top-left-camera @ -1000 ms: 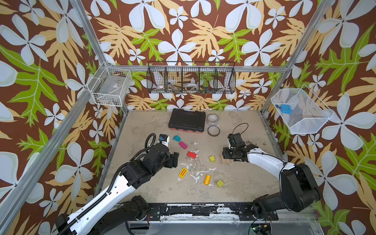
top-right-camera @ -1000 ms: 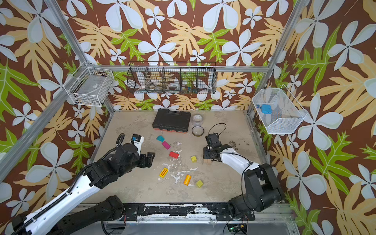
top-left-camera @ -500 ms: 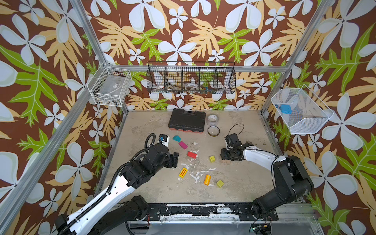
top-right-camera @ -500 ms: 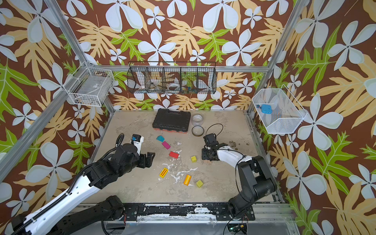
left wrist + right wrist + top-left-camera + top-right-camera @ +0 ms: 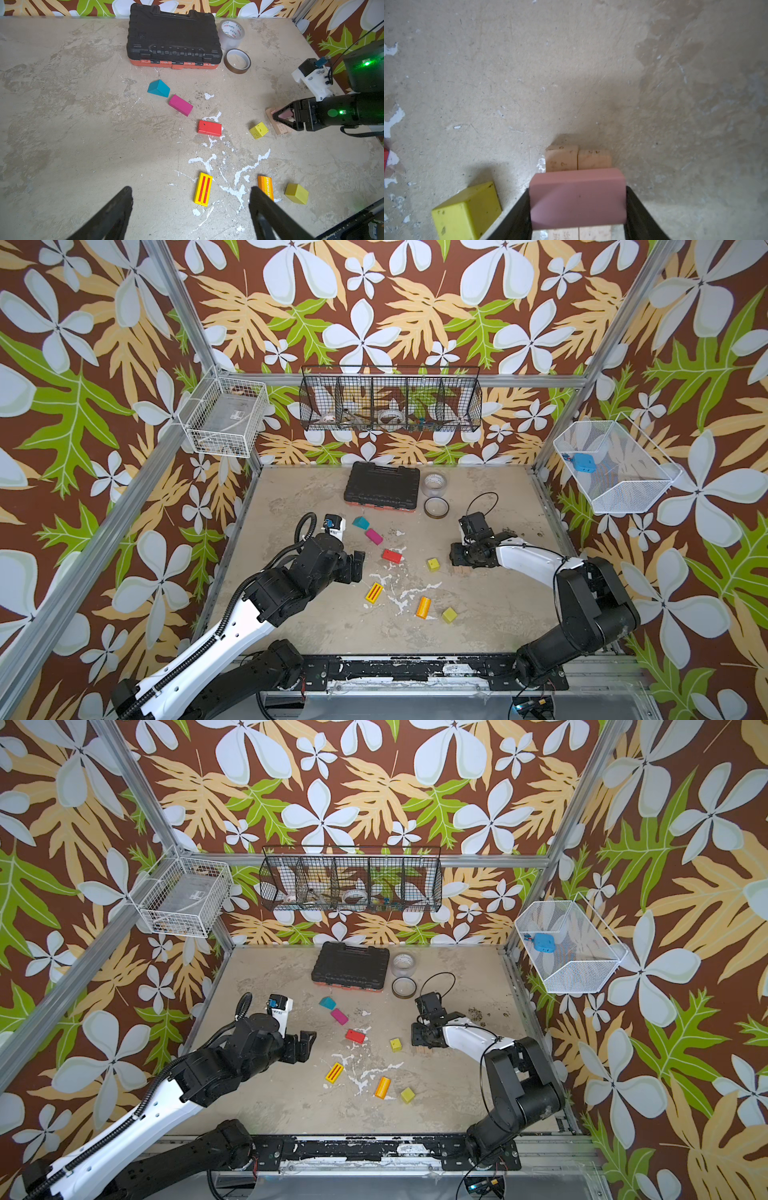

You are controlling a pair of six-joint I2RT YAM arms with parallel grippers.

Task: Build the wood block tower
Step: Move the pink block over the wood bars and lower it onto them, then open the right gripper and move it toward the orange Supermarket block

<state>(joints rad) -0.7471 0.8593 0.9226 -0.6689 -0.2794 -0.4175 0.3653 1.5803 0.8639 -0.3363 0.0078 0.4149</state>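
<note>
My right gripper (image 5: 577,190) is shut on a pink block (image 5: 577,199), held crosswise over two plain wood bars (image 5: 577,158) that lie side by side; whether it touches them I cannot tell. A yellow-green cube (image 5: 467,209) sits beside the bars. My left gripper (image 5: 190,189) hangs open and empty above the table, near a striped yellow brick (image 5: 203,189) and an orange cylinder (image 5: 265,186). Loose on the table lie a teal wedge (image 5: 360,523), a magenta block (image 5: 374,536), a red block (image 5: 392,556) and a second yellow-green cube (image 5: 449,615).
A black tool case (image 5: 382,487) and two tape rolls (image 5: 435,483) (image 5: 436,507) stand at the back of the table. Wire baskets hang on the back and side walls. White paint flecks mark the table's middle.
My right gripper has shifted slightly left with the pink block, and that arm's elbow has folded in closer. The left arm has not moved.
</note>
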